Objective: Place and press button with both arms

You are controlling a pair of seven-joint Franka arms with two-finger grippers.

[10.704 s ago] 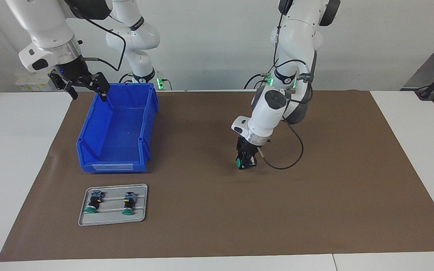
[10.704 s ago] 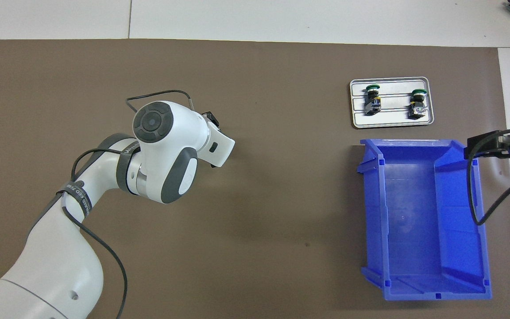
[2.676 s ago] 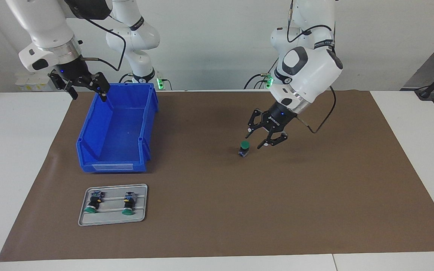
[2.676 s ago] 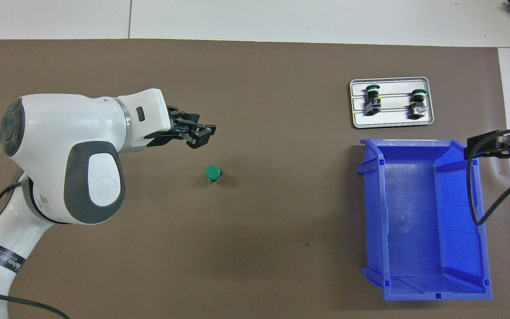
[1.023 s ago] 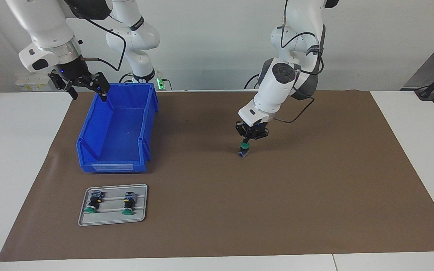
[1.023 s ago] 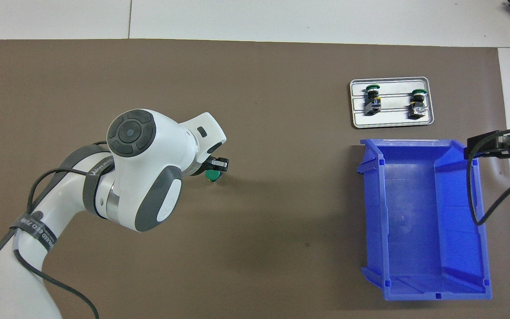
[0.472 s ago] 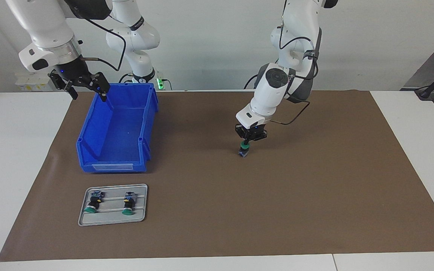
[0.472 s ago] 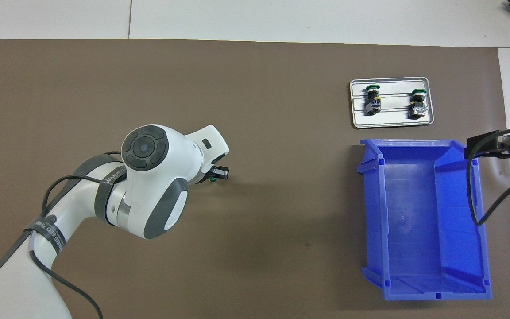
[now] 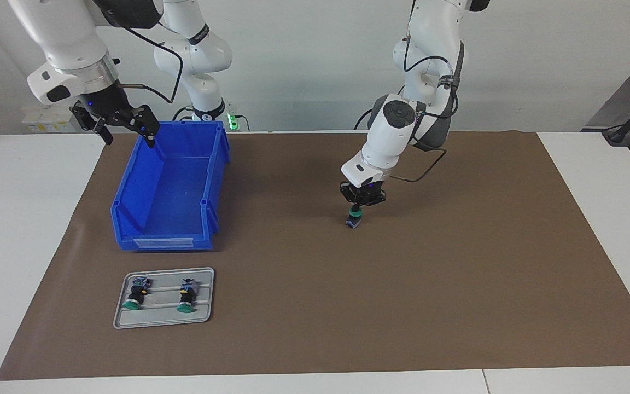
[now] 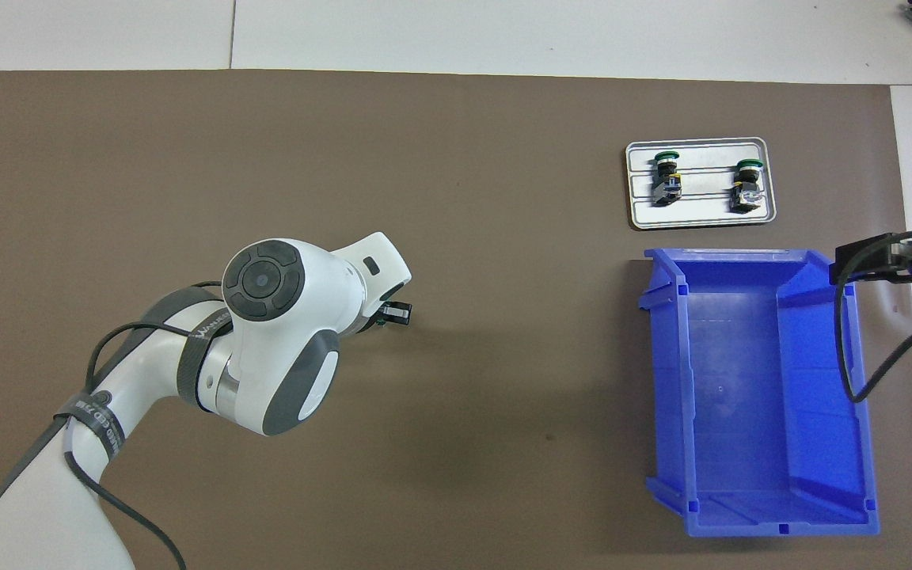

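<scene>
- Push button point(image 9: 354, 218) stood upright mid-worktop point(image 9: 457, 284), green cap up: placing judged done.
- Left tool point(image 9: 356, 206) bore down on cap, fingers drawn narrow: pressing judged under way.
- Right tool point(image 9: 123, 125) waited spread wide over blue bin point(image 9: 170, 191) rim; two spare buttons point(image 9: 161, 293) lay in metal tray point(image 9: 165, 324).

Two glossy white jointed arms point(image 9: 397, 131) with grey joint caps, silver wrist rings, looping black cables, black two-finger grippers point(image 9: 362, 200).

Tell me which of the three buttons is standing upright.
The button alone on the brown mat, under the left hand. The other two buttons lie on their sides in the grey tray.
</scene>
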